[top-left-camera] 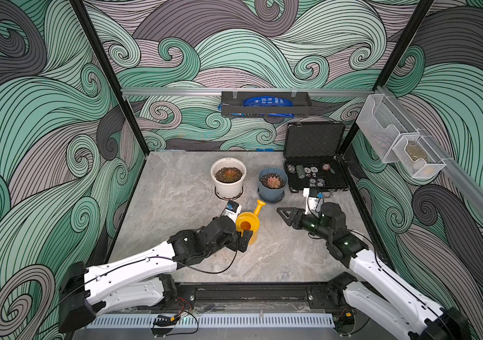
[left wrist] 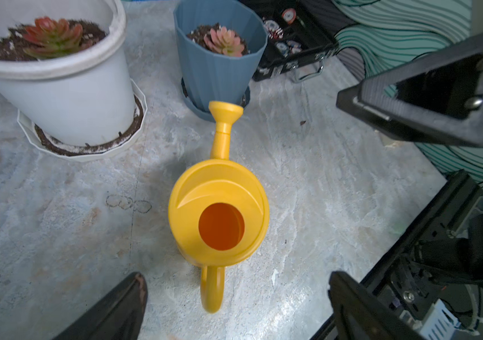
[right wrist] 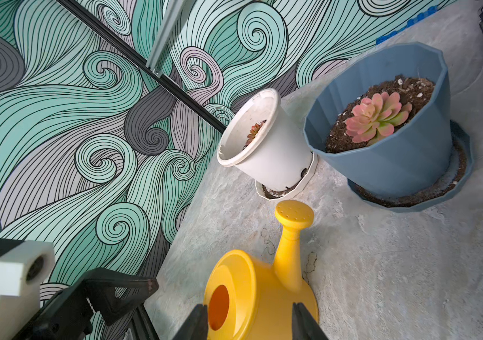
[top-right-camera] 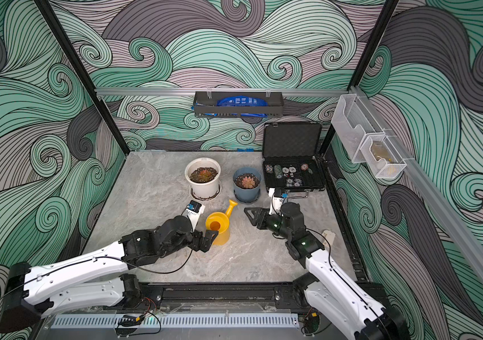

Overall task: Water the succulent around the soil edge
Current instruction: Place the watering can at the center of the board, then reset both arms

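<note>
White-potted succulent sits upright. Left pincer is spread wide around the handle of the yellow can, right pincer part-open, empty.

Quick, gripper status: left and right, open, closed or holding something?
Left gripper: open, fingers either side of the yellow watering can handle, not gripping.
Right gripper: open, holding nothing, beside the can.

A robot lab test cell: a marble-look tabletop boxed in by swirl-printed panels on black frame posts, an aluminium rail above its far edge, two white robot arms bolted to a black base rail along its near edge, a slotted cable duct just outside it
</note>
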`<state>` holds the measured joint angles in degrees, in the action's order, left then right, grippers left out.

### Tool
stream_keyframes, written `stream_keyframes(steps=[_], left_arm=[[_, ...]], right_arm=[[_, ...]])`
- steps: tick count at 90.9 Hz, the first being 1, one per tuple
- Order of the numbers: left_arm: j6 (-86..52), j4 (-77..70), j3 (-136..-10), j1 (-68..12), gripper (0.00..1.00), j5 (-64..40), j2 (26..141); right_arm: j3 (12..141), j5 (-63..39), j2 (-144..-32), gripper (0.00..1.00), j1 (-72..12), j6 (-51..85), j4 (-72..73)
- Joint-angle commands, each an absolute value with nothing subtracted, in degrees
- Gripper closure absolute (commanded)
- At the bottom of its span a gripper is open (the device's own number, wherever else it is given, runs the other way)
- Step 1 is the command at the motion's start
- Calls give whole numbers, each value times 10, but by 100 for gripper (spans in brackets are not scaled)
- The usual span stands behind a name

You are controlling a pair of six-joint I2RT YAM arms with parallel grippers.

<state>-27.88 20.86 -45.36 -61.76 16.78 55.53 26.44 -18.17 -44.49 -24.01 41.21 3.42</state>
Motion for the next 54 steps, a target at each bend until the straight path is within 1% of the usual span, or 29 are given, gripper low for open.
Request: stream_keyframes(steps=[1, 19, 25, 33, 37, 38, 39, 41, 45, 54], left_arm=[[-251, 217, -482, -621, 1, 190, 531], [-231, 285, -529, -618, 1, 273, 497], [-223, 310, -544, -614, 1, 313, 488], [-209, 324, -562, -608, 1, 353, 475], [-193, 320, -565, -605, 1, 366, 466], [-190, 318, -566, -604, 1, 369, 464], [-184, 316, -566, -603, 1, 372, 463], [-175, 310, -567, -601, 1, 379, 458], [-157, 299, -567, -598, 1, 396, 449], [-116, 264, -568, -581, 1, 432, 438]], right_arm=[[254, -148, -397, 46, -237, 406, 31], [233, -74, -293, 36, -238, 384, 43], [244, -40, -281, 33, -239, 366, 29], [276, 1, -285, 31, -242, 333, -4], [288, 20, -289, 26, -244, 314, -9], [291, 24, -290, 14, -244, 309, -9], [292, 30, -291, 8, -244, 304, -10], [295, 41, -293, 3, -246, 296, -10], [298, 65, -297, 1, -246, 284, -6], [295, 113, -305, 1, -245, 266, 20]])
